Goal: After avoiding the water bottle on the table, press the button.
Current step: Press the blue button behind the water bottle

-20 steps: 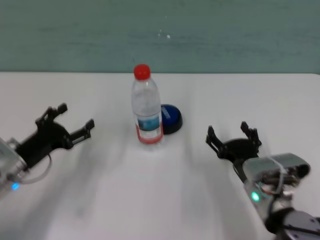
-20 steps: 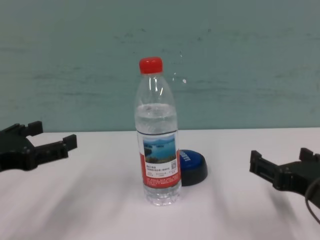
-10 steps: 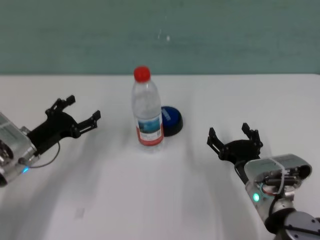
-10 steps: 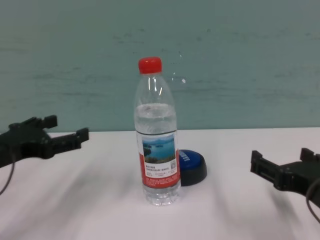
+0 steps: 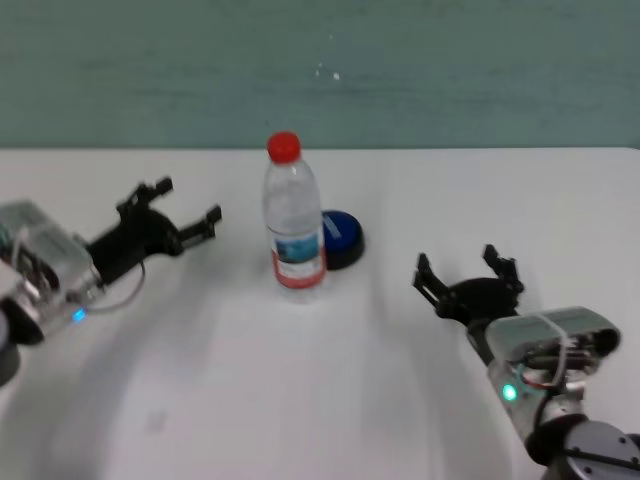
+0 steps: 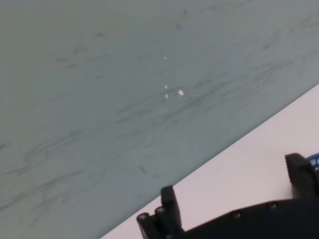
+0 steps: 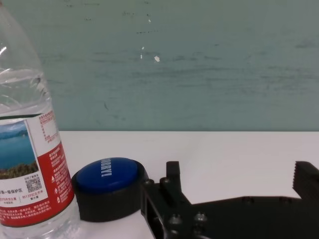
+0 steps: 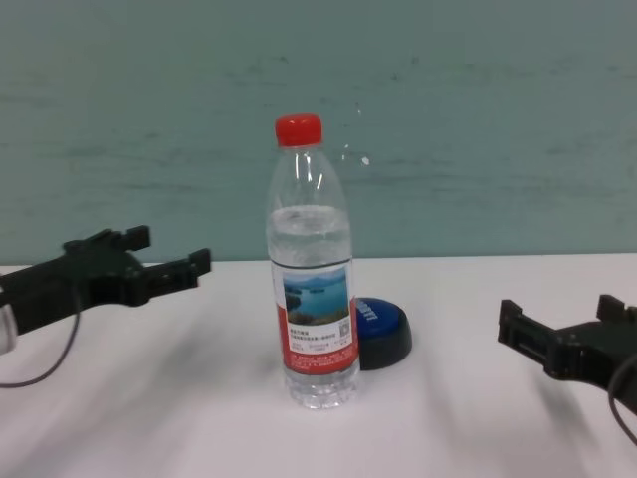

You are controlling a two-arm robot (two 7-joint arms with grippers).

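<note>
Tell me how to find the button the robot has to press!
Look at the white table and find the tall clear plastic water bottle with the red cap standing near its middle. Just behind it, to its right, sits the low round button with a blue top and black base, the only blue, flat thing there.

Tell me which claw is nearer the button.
Roughly equal; right claw perhaps slightly nearer. It sits open beside the button, unobstructed. The left claw, open, is opposite, with the water bottle between.
</note>
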